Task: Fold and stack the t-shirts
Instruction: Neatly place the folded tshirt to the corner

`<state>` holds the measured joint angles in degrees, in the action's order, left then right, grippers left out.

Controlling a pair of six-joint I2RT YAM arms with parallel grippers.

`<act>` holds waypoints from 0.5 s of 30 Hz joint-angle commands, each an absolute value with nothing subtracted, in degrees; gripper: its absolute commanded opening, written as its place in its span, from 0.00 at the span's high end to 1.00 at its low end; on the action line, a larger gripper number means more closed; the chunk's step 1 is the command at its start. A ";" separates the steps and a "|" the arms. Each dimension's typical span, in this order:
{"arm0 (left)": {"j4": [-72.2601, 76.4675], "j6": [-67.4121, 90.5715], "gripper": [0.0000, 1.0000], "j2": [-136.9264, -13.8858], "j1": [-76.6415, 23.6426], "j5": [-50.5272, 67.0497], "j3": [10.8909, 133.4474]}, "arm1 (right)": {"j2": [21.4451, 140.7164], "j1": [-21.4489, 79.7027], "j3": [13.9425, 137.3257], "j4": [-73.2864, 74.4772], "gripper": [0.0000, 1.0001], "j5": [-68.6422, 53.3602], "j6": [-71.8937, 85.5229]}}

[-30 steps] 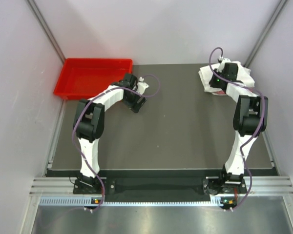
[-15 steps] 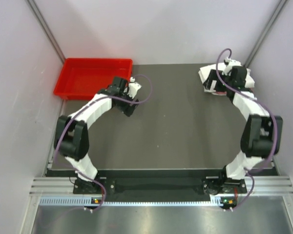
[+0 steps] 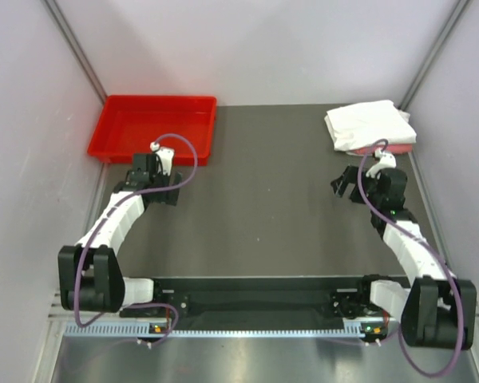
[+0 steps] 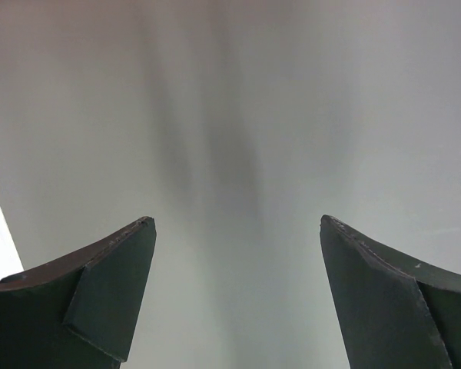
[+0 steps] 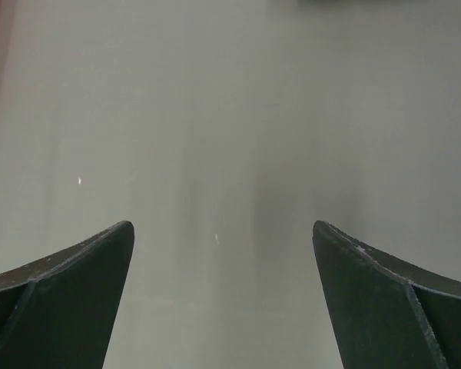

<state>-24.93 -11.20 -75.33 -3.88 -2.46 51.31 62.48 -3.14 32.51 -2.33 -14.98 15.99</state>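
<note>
Shirts (image 3: 370,126) lie folded in one stack, white on top, ahead of R gripper (image 5: 223,231) but not touching, and well apart from L gripper (image 4: 234,227). Both grippers are wide open w/ nothing held. Task looks about done. Next move prob. needs no grasp, just a park pose.

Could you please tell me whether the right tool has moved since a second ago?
Yes. The right tool has pulled back from the folded t-shirts toward the near edge of the table.
</note>
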 commanded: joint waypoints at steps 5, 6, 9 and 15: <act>-17.84 -8.61 0.07 -69.44 -2.29 -3.44 43.08 | 50.81 -2.72 25.41 -1.76 0.00 -12.92 17.14; -17.93 -8.70 0.07 -68.82 -2.29 -2.47 42.72 | 50.19 -2.72 24.27 -1.76 0.00 -12.75 17.23; -17.93 -8.53 0.08 -68.47 -2.11 -2.46 42.63 | 48.52 -2.72 23.29 -1.67 0.00 -12.39 17.58; -18.11 -8.96 0.08 -68.38 -1.41 -2.02 42.36 | 47.64 -2.72 22.85 -1.93 0.00 -12.30 17.67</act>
